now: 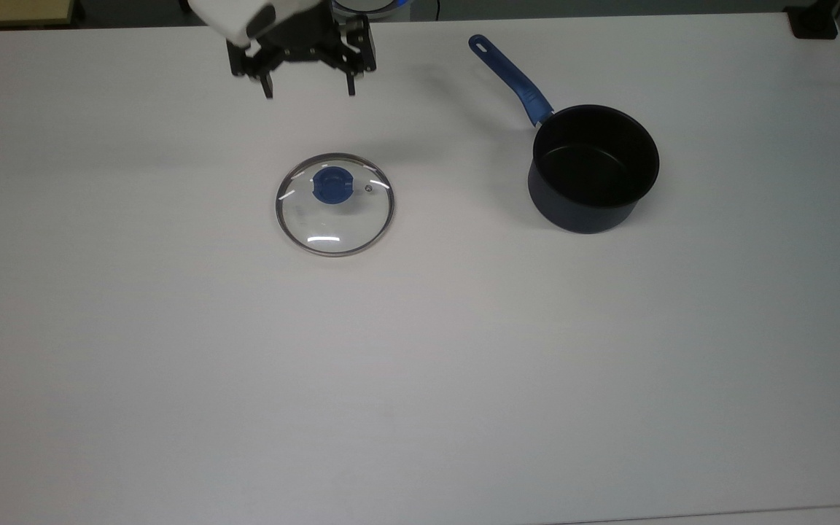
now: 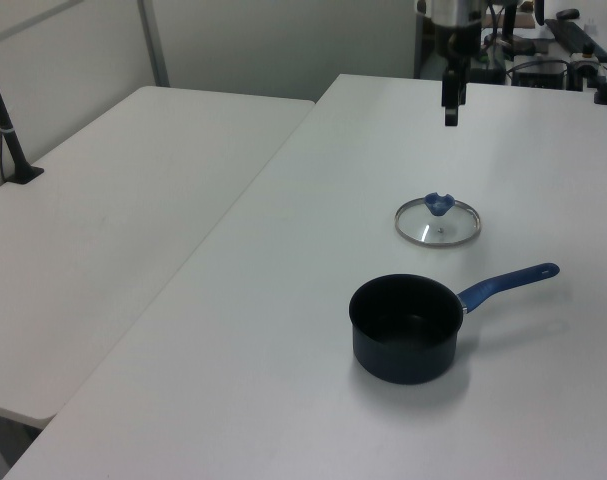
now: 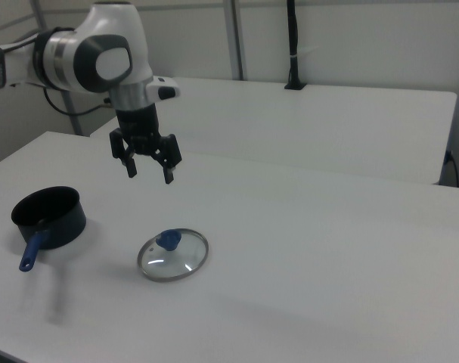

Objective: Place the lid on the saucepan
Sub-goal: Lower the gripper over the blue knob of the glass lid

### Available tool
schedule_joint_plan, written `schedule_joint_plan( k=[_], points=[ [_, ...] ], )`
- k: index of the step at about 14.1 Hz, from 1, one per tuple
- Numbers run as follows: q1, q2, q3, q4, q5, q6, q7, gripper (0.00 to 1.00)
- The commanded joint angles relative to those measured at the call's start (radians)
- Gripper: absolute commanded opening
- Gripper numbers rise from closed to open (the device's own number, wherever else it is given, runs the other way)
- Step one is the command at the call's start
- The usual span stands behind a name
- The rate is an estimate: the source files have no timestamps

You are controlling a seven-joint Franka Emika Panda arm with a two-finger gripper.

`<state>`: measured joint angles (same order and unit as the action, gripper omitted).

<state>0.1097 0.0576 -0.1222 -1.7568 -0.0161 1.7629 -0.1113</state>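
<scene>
On the white table [image 1: 172, 350], nothing of the job is done yet: the lid [image 1: 335, 204] lies flat, knob up, near the middle of the top view, and the saucepan [image 1: 593, 168] stands empty well apart at its 3 o'clock, handle running off toward 11 o'clock. Above the table, at the lid's 12 o'clock in the top view, the gripper [image 1: 310, 93] hangs with its fingers spread wide and nothing between them; the right view puts it [image 3: 148, 171] well clear above the lid [image 3: 173, 254]. Left to do, as I judge it: descend, pinch the blue knob [image 1: 332, 185], lift, carry across, and seat the lid on the rim. No obstacle lies between lid and pan. A second table [image 2: 113, 220] adjoins, and what may be cabling and equipment sits past the far edge in the left view.
</scene>
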Motion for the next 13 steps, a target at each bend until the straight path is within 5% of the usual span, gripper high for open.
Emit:
schedule_joint_plan(
  k=[1, 8, 13],
  points=[
    [0.015, 0.021, -0.005, -0.058, 0.001, 0.099, -0.025, 1.0],
    [0.019, 0.137, -0.002, -0.065, -0.001, 0.158, -0.027, 1.0],
    [0.021, 0.137, -0.001, -0.225, -0.001, 0.355, -0.028, 1.0]
  ],
)
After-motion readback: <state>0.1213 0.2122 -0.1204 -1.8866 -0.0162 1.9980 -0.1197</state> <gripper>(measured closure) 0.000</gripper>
